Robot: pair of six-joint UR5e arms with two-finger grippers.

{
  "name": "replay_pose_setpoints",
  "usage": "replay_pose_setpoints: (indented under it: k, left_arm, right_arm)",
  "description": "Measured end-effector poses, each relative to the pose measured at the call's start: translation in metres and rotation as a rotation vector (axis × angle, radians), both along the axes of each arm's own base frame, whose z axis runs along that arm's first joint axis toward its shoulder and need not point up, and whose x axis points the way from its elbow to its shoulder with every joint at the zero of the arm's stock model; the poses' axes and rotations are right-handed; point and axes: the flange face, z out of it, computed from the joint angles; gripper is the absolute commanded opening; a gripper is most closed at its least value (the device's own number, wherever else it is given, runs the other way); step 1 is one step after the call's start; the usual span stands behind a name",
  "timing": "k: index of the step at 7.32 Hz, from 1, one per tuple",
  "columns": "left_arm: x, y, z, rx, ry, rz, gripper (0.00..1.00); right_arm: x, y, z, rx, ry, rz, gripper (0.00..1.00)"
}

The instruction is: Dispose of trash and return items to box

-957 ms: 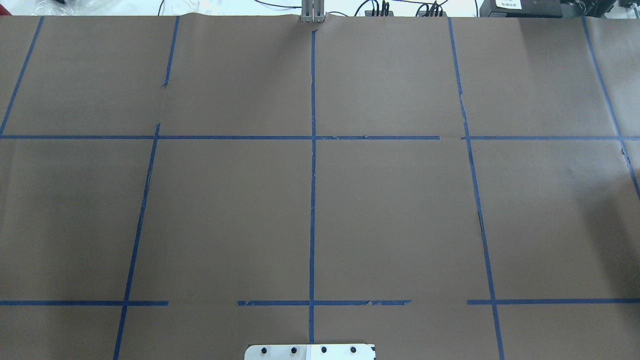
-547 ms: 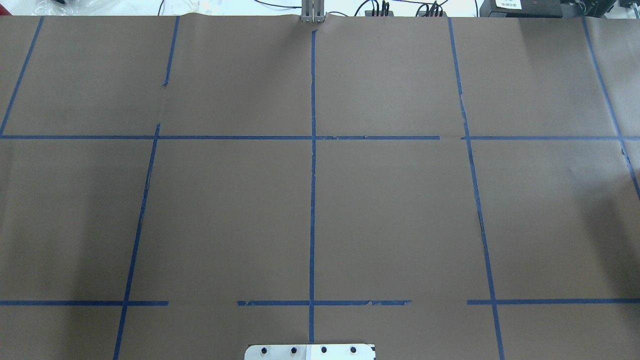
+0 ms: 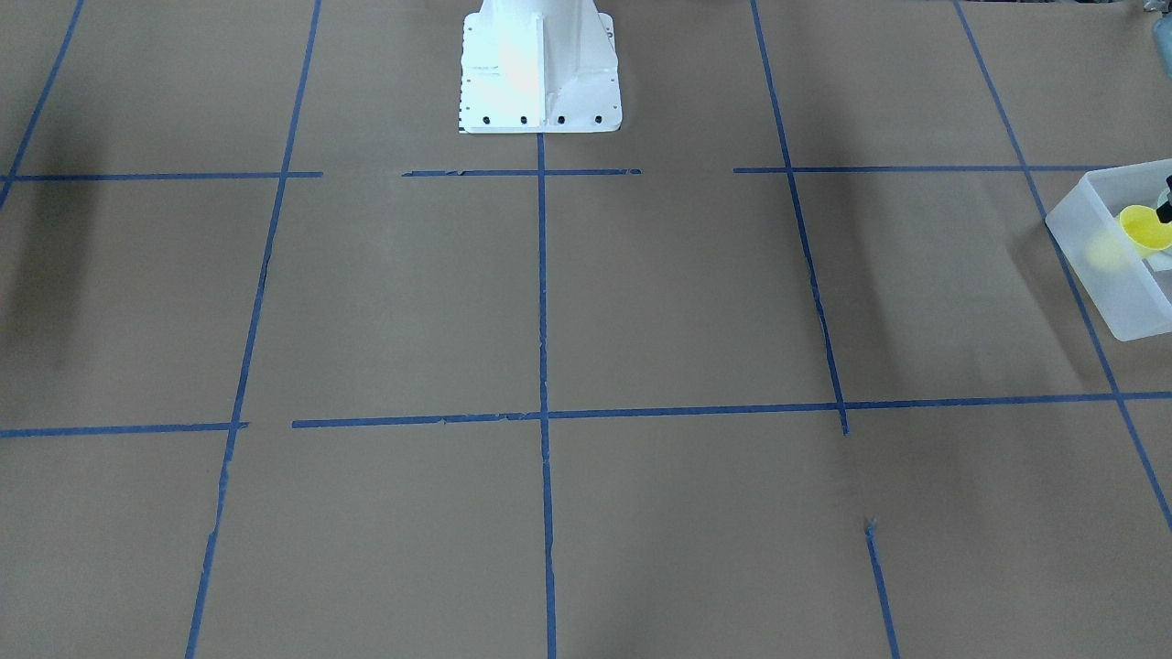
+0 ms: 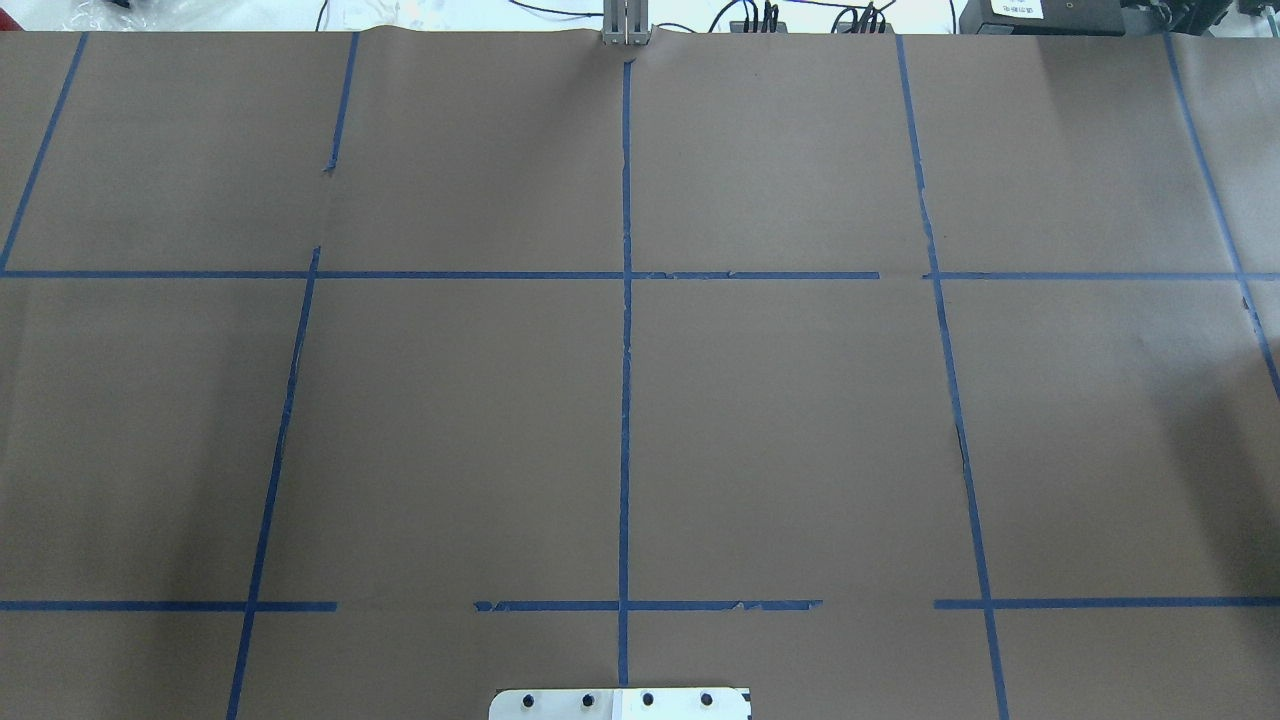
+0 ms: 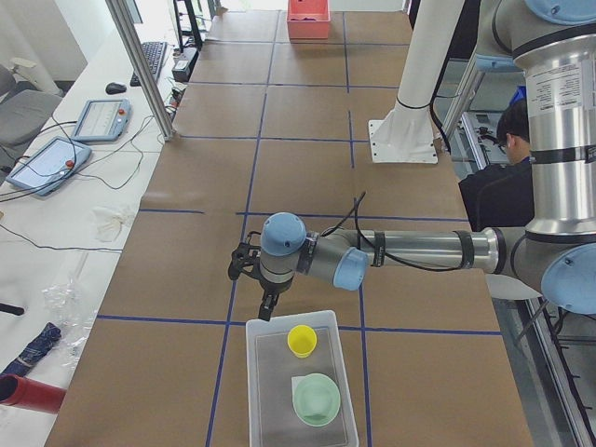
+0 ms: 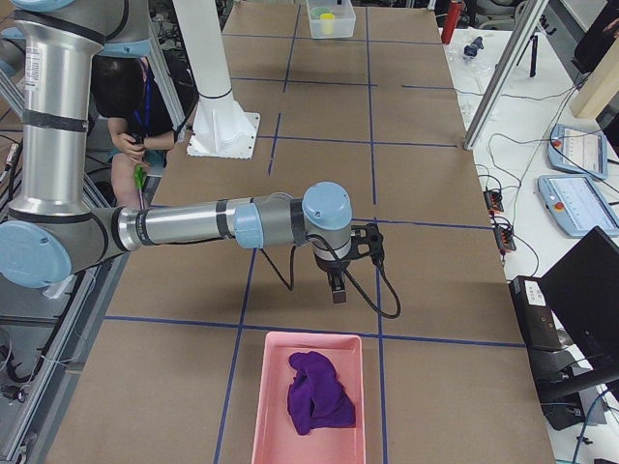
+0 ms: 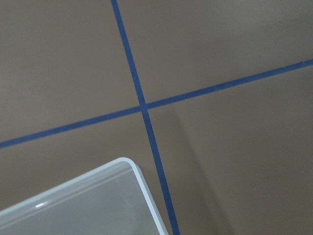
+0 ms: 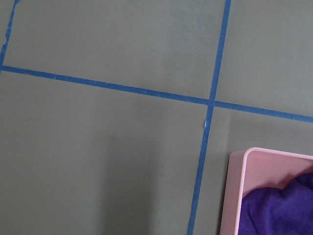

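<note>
By the box (image 5: 300,424) corner, left gripper (image 5: 267,308), opening unclear, cup (image 5: 301,341) nearby.

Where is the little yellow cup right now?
In the exterior left view, the yellow cup sits inside the frosted box at the table's near end, beside the mint-green bowl, which lies nearer the camera.

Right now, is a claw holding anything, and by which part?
Nothing that shows. The left claw hangs bare by the frosted white plastic bin with the small yellow plastic cup inside; the right claw hangs bare by the pink plastic tray.
</note>
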Motion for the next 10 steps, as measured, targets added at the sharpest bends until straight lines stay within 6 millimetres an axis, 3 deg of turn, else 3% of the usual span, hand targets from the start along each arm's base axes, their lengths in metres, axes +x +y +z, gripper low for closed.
replay_pose_setpoints:
  k: [4, 7, 10]
  left_arm:
    - [-0.018, 0.011, 0.022, 0.045, -0.011, 0.191, 1.00]
    - [-0.083, 0.026, 0.028, 0.039, -0.009, 0.048, 1.00]
    - [-0.094, 0.030, 0.035, -0.062, 0.003, -0.074, 1.00]
  right_arm:
    - [0.000, 0.004, 0.005, -0.006, 0.002, -0.007, 1.00]
    - [-0.001, 0.018, 0.022, -0.046, -0.005, -0.009, 1.00]
    - [-0.001, 0.026, 0.030, -0.065, -0.011, -0.010, 1.00]
